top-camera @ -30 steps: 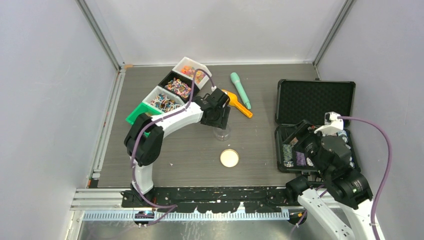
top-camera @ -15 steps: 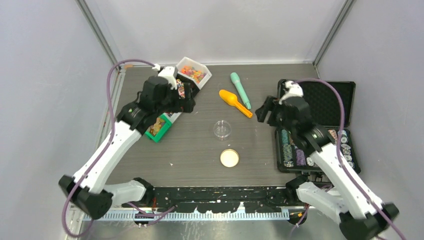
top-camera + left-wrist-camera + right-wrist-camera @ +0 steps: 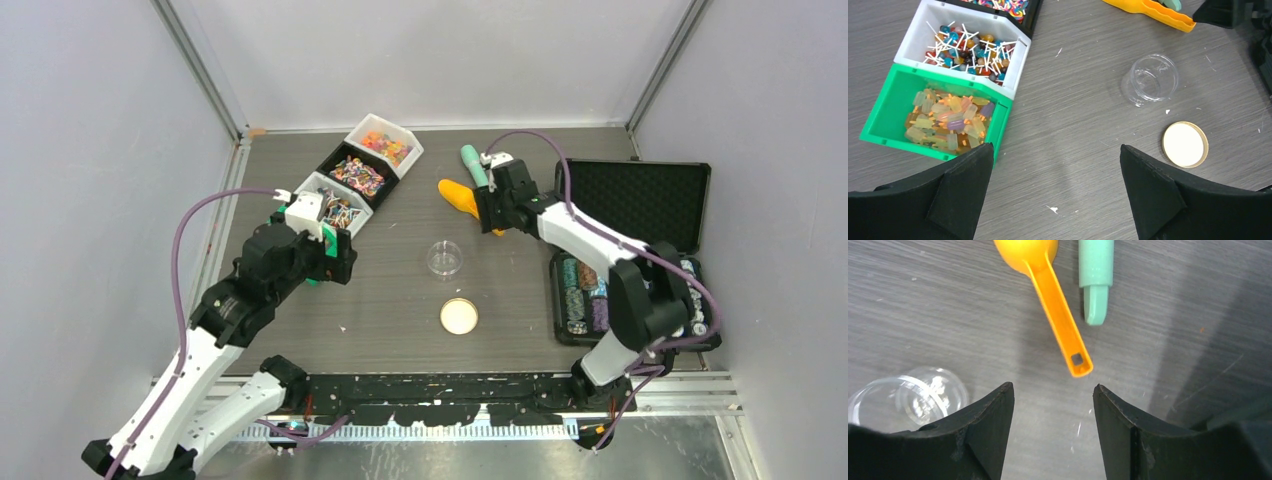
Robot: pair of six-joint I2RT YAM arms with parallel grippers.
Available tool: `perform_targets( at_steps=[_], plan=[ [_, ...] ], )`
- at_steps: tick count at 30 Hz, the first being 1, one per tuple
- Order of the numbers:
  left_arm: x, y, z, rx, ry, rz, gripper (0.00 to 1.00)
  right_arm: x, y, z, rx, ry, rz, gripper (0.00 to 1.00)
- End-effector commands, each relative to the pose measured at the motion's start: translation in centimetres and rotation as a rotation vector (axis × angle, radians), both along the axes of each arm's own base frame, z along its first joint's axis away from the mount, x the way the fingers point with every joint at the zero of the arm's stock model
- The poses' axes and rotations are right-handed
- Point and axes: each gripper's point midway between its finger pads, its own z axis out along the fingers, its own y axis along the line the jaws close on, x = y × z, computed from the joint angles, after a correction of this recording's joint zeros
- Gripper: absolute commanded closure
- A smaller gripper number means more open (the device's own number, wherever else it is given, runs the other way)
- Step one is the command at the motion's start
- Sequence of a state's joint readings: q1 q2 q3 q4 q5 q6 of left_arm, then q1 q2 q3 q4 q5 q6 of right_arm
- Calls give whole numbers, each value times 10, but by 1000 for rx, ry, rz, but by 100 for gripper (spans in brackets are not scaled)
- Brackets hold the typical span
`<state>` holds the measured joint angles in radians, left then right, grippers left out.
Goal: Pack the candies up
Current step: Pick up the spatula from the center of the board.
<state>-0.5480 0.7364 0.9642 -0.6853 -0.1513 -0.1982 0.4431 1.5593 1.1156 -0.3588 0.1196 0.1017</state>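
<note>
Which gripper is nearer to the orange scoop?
Right. The right gripper hovers at the handle end of the orange scoop; the left gripper is far away, beside the green bin.

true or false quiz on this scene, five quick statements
1. The lid is on the jar. False: the lid lies beside the jar.
2. The right gripper grips the scoop. False: its jaws are open, and the scoop is not between them.
3. The green bin holds candies. True.
4. The left gripper is open. True.
5. The teal tool lies beside the scoop. True.
</note>
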Motion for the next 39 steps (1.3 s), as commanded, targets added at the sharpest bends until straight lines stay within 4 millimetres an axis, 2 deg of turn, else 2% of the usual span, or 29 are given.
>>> perform_targets(
  at_steps=[1, 6, 10, 14, 21, 25, 29, 34, 39],
  plan=[
    [1, 7, 6, 20, -60, 10, 2, 45, 2, -4, -123, -70, 62, 36],
    [-1, 7, 8, 16, -65, 7, 2, 59, 6, -44, -179, 22, 86, 37],
    [-2, 12, 9, 16, -79, 24, 3, 61, 7, -63, -184, 62, 84, 39],
    [-2, 16, 12, 17, -97, 39, 3, 59, 7, -72, -184, 75, 81, 42],
    [-2, 16, 10, 24, -93, 40, 3, 56, 9, -74, -170, 78, 92, 46],
    [-2, 18, 11, 26, -96, 45, 3, 53, 7, -71, -176, 80, 96, 52],
    [-2, 19, 10, 28, -100, 50, 4, 47, 12, -57, -140, 75, 112, 67],
    [-1, 19, 8, 32, -97, 50, 4, 39, 16, -26, -71, 31, 107, 85],
    [-1, 17, 5, 37, -87, 39, 5, 25, 23, 7, 17, -5, 121, 90]
  ],
)
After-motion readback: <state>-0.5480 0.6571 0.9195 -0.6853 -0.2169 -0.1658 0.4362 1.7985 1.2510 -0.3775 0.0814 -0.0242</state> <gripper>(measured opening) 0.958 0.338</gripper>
